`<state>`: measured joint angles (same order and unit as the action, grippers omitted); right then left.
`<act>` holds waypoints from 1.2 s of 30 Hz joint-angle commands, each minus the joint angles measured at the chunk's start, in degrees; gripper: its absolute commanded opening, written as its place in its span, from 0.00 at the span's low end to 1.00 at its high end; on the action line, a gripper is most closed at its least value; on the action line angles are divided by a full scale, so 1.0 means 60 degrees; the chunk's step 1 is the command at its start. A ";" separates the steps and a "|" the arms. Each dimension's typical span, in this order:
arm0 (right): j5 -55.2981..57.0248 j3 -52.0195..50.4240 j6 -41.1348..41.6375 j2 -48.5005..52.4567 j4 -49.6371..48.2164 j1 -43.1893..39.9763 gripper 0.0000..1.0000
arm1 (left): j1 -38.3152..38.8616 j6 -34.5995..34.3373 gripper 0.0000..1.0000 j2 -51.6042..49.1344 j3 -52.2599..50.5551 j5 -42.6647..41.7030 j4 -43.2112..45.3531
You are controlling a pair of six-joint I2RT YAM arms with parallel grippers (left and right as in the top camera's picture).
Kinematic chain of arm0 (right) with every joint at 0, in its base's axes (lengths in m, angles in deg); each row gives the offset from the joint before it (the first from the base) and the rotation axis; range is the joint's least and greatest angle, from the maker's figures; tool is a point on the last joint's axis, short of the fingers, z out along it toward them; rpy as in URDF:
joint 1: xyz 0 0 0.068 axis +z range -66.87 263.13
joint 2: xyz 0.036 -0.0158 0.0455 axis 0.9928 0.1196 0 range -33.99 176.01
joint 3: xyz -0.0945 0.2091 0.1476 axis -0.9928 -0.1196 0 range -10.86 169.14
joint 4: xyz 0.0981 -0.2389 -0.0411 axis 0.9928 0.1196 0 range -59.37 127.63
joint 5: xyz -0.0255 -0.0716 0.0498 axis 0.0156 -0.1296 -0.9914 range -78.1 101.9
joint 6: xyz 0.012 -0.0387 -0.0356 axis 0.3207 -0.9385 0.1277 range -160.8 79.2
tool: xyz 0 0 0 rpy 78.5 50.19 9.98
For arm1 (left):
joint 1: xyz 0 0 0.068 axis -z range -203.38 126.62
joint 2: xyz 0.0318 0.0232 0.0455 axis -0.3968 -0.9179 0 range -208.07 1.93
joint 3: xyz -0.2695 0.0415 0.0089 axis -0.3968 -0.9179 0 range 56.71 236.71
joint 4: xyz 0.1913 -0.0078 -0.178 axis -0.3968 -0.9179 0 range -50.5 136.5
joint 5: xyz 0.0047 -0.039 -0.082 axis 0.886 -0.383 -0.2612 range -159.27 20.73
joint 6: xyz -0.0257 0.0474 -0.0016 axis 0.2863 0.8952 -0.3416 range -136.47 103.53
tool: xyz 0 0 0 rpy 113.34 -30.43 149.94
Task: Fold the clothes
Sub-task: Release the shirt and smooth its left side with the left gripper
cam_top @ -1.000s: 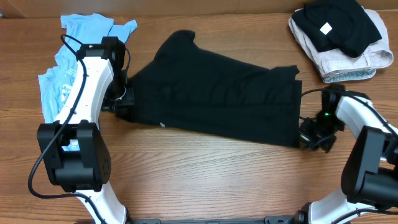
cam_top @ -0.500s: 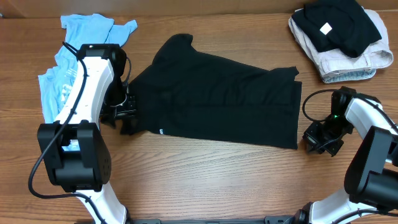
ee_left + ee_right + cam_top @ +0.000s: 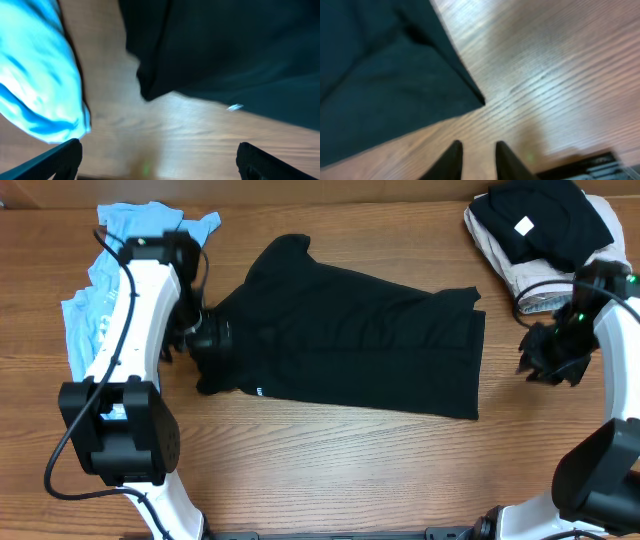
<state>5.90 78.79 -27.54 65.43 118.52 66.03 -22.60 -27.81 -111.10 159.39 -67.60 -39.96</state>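
In the middle of the brown wooden table (image 3: 330,470): a black short-sleeved cloth T-shirt (image 3: 360,345) lay spread flat, hem toward the right edge and sleeves toward the left edge.
Left gripper (image 3: 212,340): it hung over the shirt's left end, by the front sleeve. Its wrist view showed the fingers spread wide with nothing between them.
Right gripper (image 3: 548,358): it stood clear of the hem, near the right edge. Its fingers were drawn almost together, with a sliver of wood showing between them, and held nothing.
Just changed: a second before, both grippers were at the shirt's ends, the right one at the front hem corner. Both had since let go. The right arm had swung off toward the back right, and the left had risen a little over the sleeve end. The shirt had not shifted in the last half second.
Meaning for the task: the spreading looked finished and no fold had yet been made.
Other clothes: a crumpled light blue T-shirt (image 3: 90,310) lay by the back left corner. A folded stack (image 3: 545,230), black on pale beige, sat at the back right corner.
Hard to make out: both wrist views were blurred. From overhead I could not tell whether the left fingers touched the cloth. The left arm covered part of the blue shirt.
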 commanded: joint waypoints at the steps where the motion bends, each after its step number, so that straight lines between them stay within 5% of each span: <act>1: -0.0087 0.1392 -0.0514 -0.0299 0.0415 0.0397 0.34 | 0.0200 0.0929 1.00 0.0073 0.2565 -0.1064 -0.0069; 6: -0.0080 0.2732 -0.0586 -0.0299 0.0481 0.0801 0.62 | 0.0506 0.1410 1.00 0.0073 0.5009 -0.2204 0.0973; 12: -0.0091 0.3133 -0.0539 -0.0299 0.0510 0.0933 0.65 | 0.0914 0.1796 1.00 -0.0113 0.5468 -0.2233 0.2976; 23: -0.0084 0.3093 -0.0543 -0.0280 0.0707 0.0943 0.66 | 0.1144 0.1963 1.00 -0.3082 0.5472 -0.2229 0.6404; 36: -0.0084 0.2280 -0.0539 -0.0244 0.0590 0.1111 0.66 | 0.1628 0.2503 1.00 -0.5770 0.5472 -0.2036 0.7719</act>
<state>5.28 93.96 -30.36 64.88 122.46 72.41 -13.90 -14.74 -144.10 191.98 -80.28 5.61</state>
